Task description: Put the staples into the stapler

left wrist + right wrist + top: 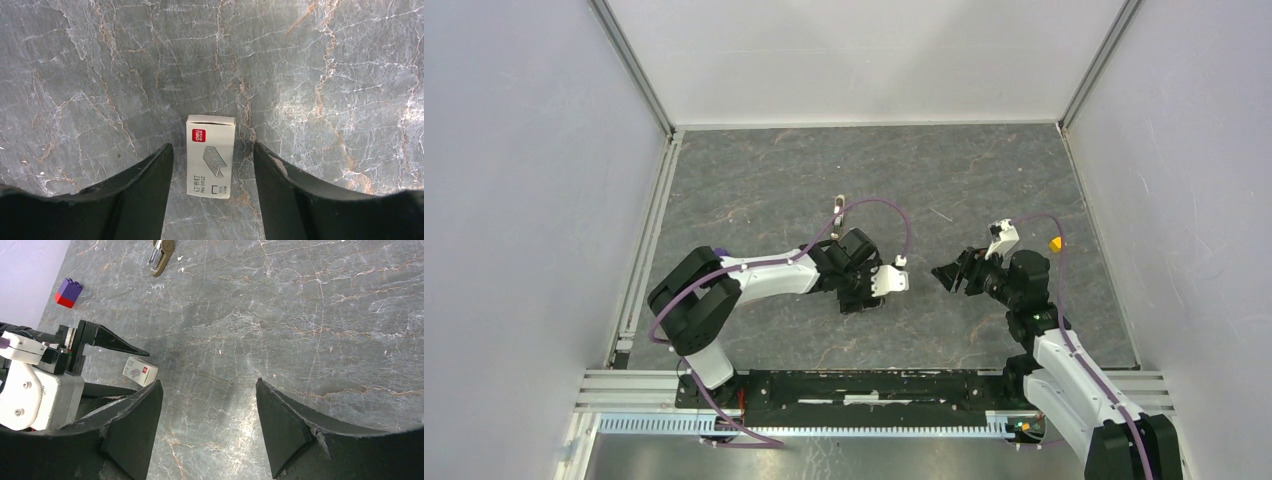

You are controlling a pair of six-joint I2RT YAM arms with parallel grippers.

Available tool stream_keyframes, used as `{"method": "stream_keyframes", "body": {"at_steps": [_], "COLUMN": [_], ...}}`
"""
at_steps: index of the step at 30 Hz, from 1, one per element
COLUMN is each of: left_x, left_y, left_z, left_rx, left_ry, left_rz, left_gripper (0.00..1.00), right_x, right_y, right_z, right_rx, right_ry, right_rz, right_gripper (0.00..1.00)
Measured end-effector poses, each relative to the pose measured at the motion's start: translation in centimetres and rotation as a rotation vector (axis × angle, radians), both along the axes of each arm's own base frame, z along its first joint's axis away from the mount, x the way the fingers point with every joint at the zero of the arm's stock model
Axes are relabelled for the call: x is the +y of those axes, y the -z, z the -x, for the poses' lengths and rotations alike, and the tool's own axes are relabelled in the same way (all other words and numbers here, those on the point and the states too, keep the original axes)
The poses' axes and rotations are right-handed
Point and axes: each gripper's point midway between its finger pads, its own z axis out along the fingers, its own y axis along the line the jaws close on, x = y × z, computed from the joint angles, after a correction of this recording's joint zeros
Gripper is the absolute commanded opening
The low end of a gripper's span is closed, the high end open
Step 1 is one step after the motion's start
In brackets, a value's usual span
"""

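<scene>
Staples box point(210, 156) flat on grey stone table point(325, 75), sitting between the spread-apart jaws of left gripper point(212, 146) with a gap either side, stapler point(839, 208) well behind it, right gripper point(209, 384) nearby over bare table, jaws apart, holding nothing.

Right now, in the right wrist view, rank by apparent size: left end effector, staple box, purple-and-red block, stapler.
1. Left end effector: largest by far.
2. Staple box and purple-and-red block: alike, unranked.
3. Stapler: cut off at top edge, farthest; unsure.
</scene>
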Motion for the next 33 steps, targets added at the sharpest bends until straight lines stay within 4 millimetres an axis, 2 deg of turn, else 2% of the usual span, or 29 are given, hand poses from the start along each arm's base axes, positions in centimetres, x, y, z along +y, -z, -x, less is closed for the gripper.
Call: {"method": "stream_keyframes", "body": {"at_steps": [3,9,18,24,33], "left_x": [0.0,0.0,-0.2,-1.3,-2.3], "left_y": [0.0,0.1,0.1,-0.8,-3.5], "left_z": [0.0,0.1,0.2,-0.2,-0.3], "left_rx": [-0.002,0.009,0.020,0.004,-0.042], "left_ry": [0.005,0.016,0.020,-0.025,-0.069], "left_rz": [0.001,-0.002,0.006,0.082,0.232], "left_gripper": [0.57,0.49,0.43,0.43,0.43], "right_x": [0.0,0.1,1.0,3.1,6.3], "right_y": [0.1,1.1,1.8,2.2,1.5], "right_z": [0.0,0.2,0.8,1.5,2.2], "right_rx": [0.001,0.044,0.073,0.107,0.115], "right_ry": [0.001,0.001,-0.013,-0.075,-0.191], "right_rz": [0.000,-0.014,-0.097,-0.153,-0.240], "right_gripper": [0.75,0.75,0.75,0.76,0.76]}}
